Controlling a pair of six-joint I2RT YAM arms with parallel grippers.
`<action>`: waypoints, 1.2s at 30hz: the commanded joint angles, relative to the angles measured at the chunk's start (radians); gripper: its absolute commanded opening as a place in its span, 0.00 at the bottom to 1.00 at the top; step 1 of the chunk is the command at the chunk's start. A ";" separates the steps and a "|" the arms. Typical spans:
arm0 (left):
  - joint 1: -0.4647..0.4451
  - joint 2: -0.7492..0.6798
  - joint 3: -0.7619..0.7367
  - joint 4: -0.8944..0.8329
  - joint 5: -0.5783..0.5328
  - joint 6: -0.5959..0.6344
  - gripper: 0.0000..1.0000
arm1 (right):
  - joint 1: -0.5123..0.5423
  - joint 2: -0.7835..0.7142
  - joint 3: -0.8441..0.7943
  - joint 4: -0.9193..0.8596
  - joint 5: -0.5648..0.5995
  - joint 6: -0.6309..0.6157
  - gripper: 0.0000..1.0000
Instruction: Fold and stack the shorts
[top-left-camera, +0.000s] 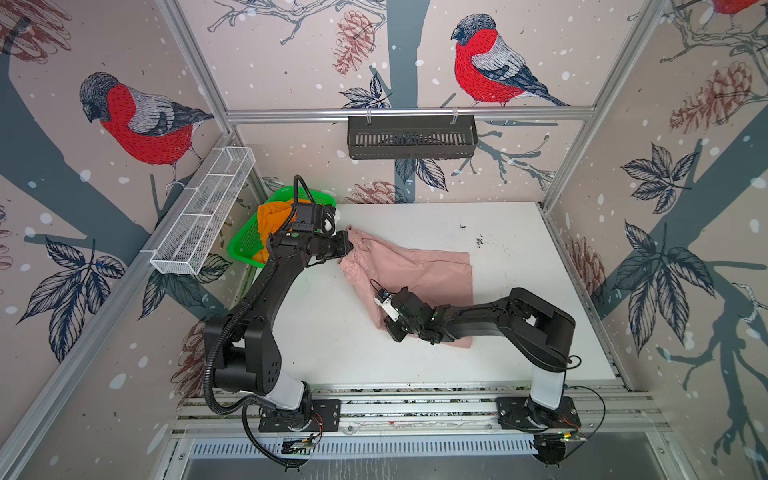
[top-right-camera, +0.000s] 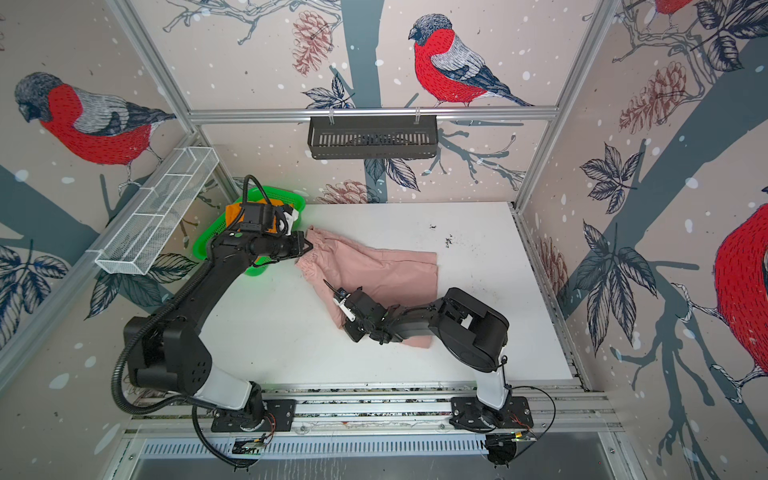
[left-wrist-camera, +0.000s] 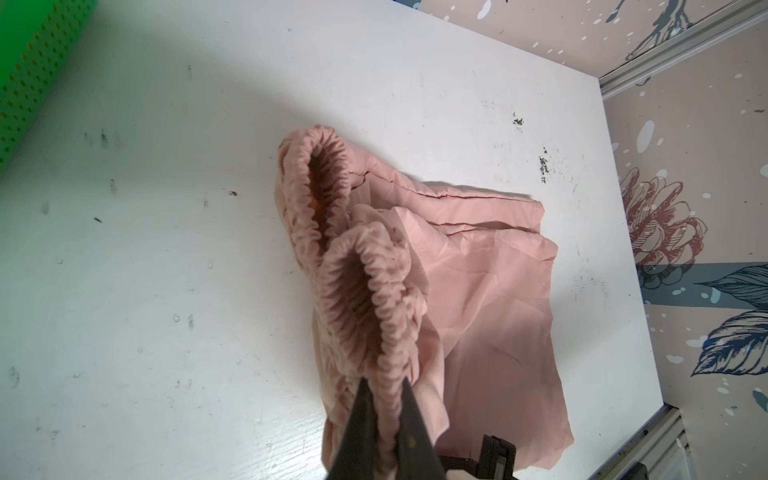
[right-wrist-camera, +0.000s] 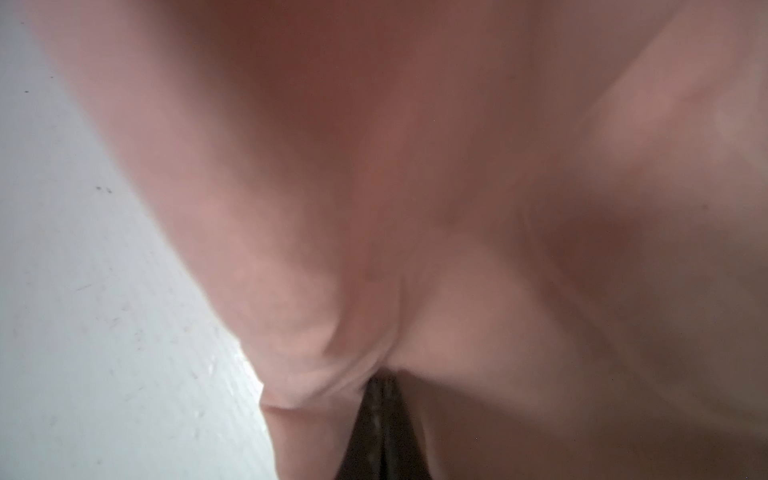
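Bare tabletop (top-left-camera: 328, 332) open between left gripper (left-wrist-camera: 384, 382) and right gripper (right-wrist-camera: 380, 380), toward the arm bases. Pink shorts (top-left-camera: 419, 270) spread beyond the right gripper. Green basket (top-left-camera: 243, 245) and white wire shelf (top-left-camera: 203, 216) crowded close behind the left gripper.

The left arm (top-left-camera: 266, 282) hides much of the orange shorts (top-left-camera: 270, 220) (top-right-camera: 232, 212) in both top views. In the right wrist view the pink shorts (right-wrist-camera: 415, 166) are one close blur (no seam readable) filling most of the picture behind the right pincer (right-wrist-camera: 381, 386). The green basket (left-wrist-camera: 25, 83) is cropped in the left wrist view.
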 joint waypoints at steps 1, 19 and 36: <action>0.002 0.011 0.022 -0.052 -0.018 0.042 0.00 | -0.008 -0.035 0.014 -0.038 -0.028 0.026 0.20; 0.002 -0.023 0.048 -0.063 0.007 0.109 0.00 | -0.302 0.054 0.234 0.096 -0.038 0.009 0.02; -0.004 -0.028 0.047 -0.073 0.008 0.160 0.00 | -0.364 0.377 0.565 0.086 -0.103 0.137 0.22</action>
